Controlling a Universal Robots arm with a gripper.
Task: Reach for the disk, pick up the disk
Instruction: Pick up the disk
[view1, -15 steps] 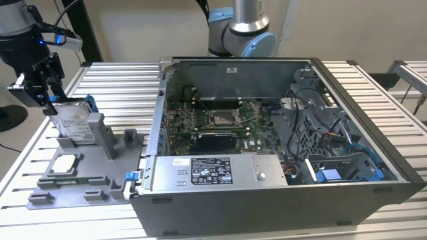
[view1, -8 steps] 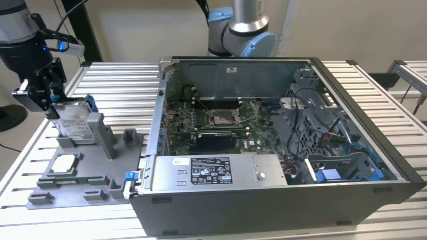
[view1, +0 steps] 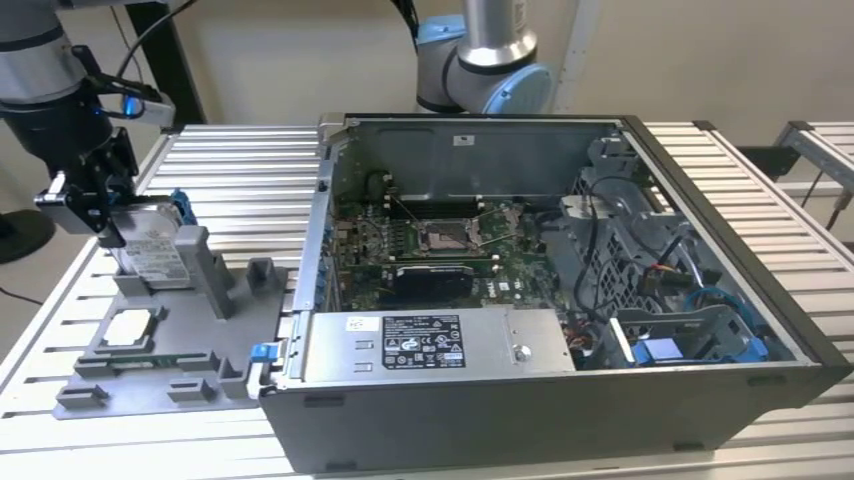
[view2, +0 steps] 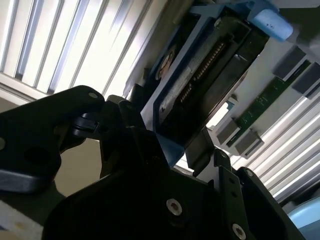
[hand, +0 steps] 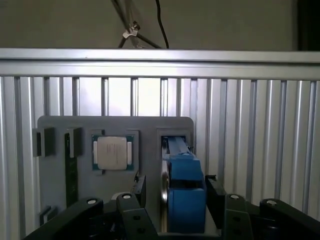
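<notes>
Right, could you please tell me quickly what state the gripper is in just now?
Gripper: open, straddling the upright disk with a gap showing on one side in the first wrist view; holding nothing.

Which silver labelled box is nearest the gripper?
The disk, upright on the grey tray with blue rails, right at the gripper; the larger silver box lies inside the case.

The slatted metal desk (view1: 240, 170) is carrying two things: a grey fixture plate (view1: 140, 385) is lying flat toward the exterior view's left, and an open computer case (view1: 534, 420) is sitting just beside it, spreading toward the exterior view's right.
</notes>
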